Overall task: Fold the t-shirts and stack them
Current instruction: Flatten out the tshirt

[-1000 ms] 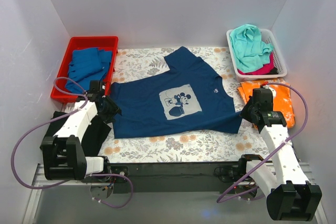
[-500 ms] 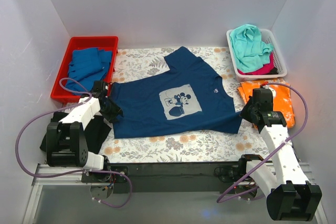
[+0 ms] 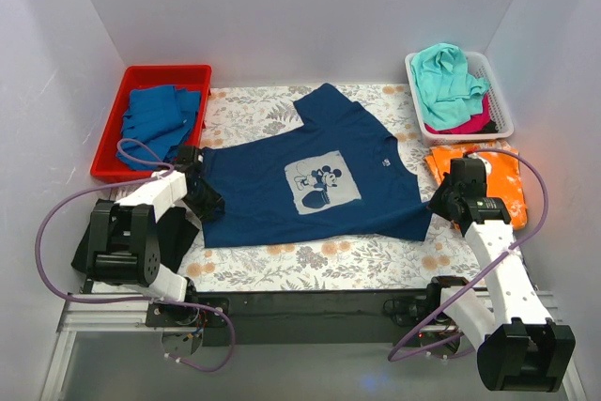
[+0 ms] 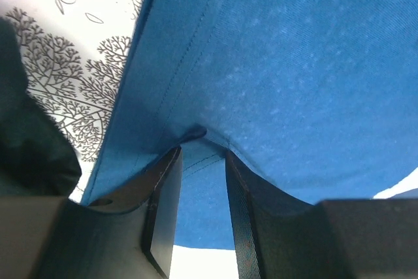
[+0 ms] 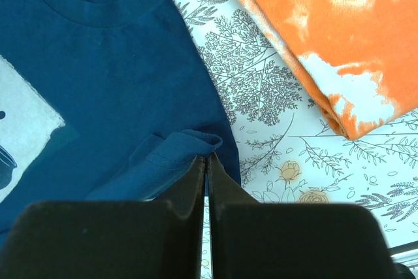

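Starting at the far left, a red tray [image 3: 109,129] sits beside the floral counter [image 3: 310,265] with a folded mid-blue t-shirt [image 3: 155,115] lying in it. Just in front of the tray, a black t-shirt [image 3: 181,229] lies in a dark heap under the left arm, at the counter's left edge. The left hand [image 3: 204,199] is down at the left edge of the navy t-shirt [image 3: 263,190], at its bottom hem. In the wrist view its fingers [image 4: 163,207] stand only a little apart, with the stitched hem running between them and the cloth puckering at their tips, but it has not yet closed on that hem. The navy t-shirt itself lies spread flat across the middle of the counter, front side up. Its hem is to the left and its collar to the right, and one sleeve points toward the back wall. Its pale grey square mouse print [image 3: 322,185] shows in the centre. At the shirt's near right corner the right hand [image 3: 439,202] is raised above the counter, its fingers [image 5: 192,181] closed tight together on a small rumpled fold of the near sleeve. Just right of that, an orange t-shirt [image 3: 507,171] with pale blotches lies folded on the counter, apart from the navy one. Behind it a white basket [image 3: 500,100] holds a crumpled teal t-shirt [image 3: 449,74] on top of a pink t-shirt [image 3: 470,124].
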You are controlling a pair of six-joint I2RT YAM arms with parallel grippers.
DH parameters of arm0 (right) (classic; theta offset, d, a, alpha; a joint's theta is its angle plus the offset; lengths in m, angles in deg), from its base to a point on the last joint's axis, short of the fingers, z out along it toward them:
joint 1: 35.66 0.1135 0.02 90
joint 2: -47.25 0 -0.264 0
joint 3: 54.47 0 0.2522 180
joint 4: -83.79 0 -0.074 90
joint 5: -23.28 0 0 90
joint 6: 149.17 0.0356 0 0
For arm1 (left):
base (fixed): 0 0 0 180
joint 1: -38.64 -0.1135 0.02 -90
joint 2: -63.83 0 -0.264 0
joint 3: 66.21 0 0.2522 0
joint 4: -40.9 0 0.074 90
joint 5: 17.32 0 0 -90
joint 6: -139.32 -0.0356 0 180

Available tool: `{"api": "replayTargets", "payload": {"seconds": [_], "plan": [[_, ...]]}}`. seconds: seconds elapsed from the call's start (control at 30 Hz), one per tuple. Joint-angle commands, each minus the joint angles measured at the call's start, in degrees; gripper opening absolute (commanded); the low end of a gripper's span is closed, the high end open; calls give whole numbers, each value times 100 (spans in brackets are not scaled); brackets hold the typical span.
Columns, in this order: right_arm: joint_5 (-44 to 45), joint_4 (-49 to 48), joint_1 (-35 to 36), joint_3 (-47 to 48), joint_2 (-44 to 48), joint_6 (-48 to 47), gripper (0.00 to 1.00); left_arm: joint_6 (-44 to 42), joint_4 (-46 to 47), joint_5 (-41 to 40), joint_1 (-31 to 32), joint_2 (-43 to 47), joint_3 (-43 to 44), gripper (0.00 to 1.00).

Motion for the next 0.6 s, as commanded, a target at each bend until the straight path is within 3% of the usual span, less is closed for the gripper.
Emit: {"api": "replayTargets", "payload": {"seconds": [0.0,0.57], "plan": [[-41,-194,22,-6,-41,-13,1,89,86,-357,20,74,186,32],[-94,-282,22,-24,-129,-4,1,124,77,-560,73,-260,398,31]]}}
